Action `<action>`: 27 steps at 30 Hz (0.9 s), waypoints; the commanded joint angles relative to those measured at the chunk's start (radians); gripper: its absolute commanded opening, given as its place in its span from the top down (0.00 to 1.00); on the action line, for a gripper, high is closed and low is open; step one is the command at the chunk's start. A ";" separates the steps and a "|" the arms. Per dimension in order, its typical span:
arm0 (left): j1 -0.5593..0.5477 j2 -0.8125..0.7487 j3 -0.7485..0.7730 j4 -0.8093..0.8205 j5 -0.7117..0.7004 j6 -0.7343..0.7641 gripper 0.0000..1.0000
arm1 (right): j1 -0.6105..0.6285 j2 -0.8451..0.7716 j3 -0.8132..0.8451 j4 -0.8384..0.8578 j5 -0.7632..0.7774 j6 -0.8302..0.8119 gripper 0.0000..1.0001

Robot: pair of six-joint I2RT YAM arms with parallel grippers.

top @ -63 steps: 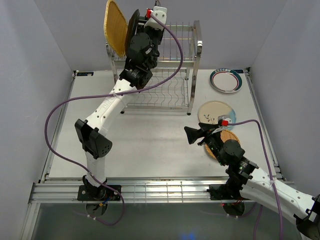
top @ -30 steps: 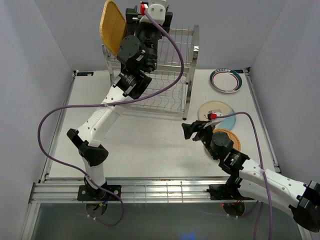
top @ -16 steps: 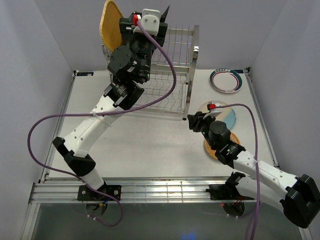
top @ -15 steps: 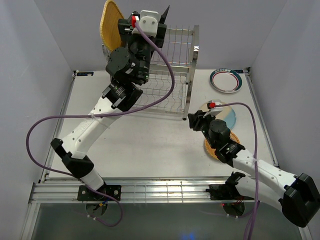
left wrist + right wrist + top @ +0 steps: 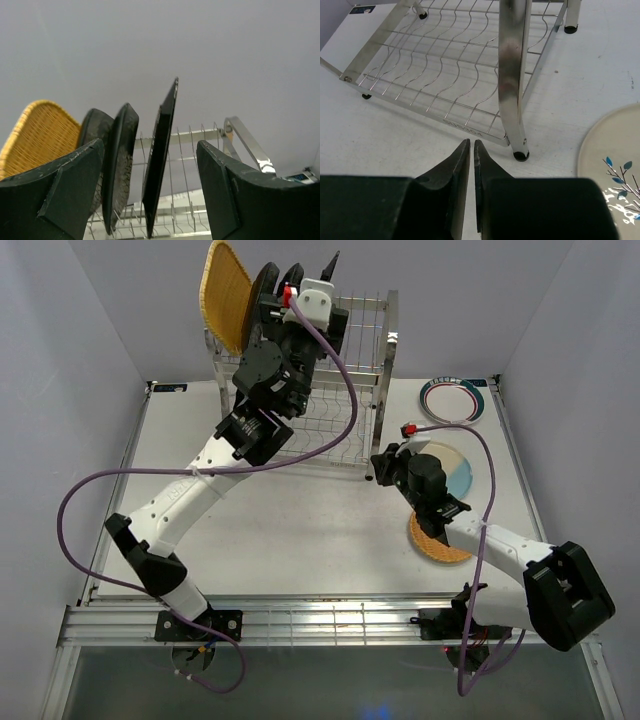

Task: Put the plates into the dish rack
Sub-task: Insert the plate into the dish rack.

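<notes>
Left claw [image 5: 149,146] hangs released, spread wide, at the top tier of the dish rack [image 5: 365,345], where I see a woven plate [image 5: 226,292] and dark plates [image 5: 161,150] standing on edge. Right claw [image 5: 472,143] is clenched on nothing beside a rack post [image 5: 512,75]; a cream-blue plate [image 5: 455,472], teal-rimmed plate [image 5: 453,400] and second woven plate [image 5: 440,546] lie on the surface [image 5: 300,540]

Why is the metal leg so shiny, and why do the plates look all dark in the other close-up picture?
Right wrist view: the dish rack post is polished metal, so glare streaks run down it. Left wrist view: the black plates stand edge-on against the pale wall, so they show as flat dark shapes. Top view: even light, glare only on the near metal rail and the rack's metal frame.
</notes>
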 commanded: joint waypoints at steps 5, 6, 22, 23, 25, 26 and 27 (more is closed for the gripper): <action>0.000 -0.197 -0.216 0.010 0.075 -0.099 0.15 | -0.078 0.101 0.064 0.124 -0.088 0.030 0.89; 0.000 -0.250 -0.250 0.027 0.082 -0.112 0.15 | -0.093 0.112 0.065 0.138 -0.094 0.031 0.89; 0.000 -0.634 -0.830 0.226 0.211 -0.063 0.15 | -0.178 0.338 0.165 0.219 -0.155 0.082 0.92; 0.004 -0.639 -0.850 0.240 0.201 -0.061 0.15 | -0.178 0.341 0.173 0.219 -0.151 0.082 0.92; 0.017 -0.643 -0.895 0.287 0.191 -0.066 0.15 | -0.187 0.344 0.182 0.218 -0.137 0.079 0.92; 0.035 -0.650 -0.939 0.303 0.194 -0.075 0.14 | -0.193 0.344 0.185 0.218 -0.143 0.079 0.92; 0.046 -0.650 -0.959 0.321 0.214 -0.093 0.14 | -0.208 0.344 0.187 0.218 -0.151 0.079 0.92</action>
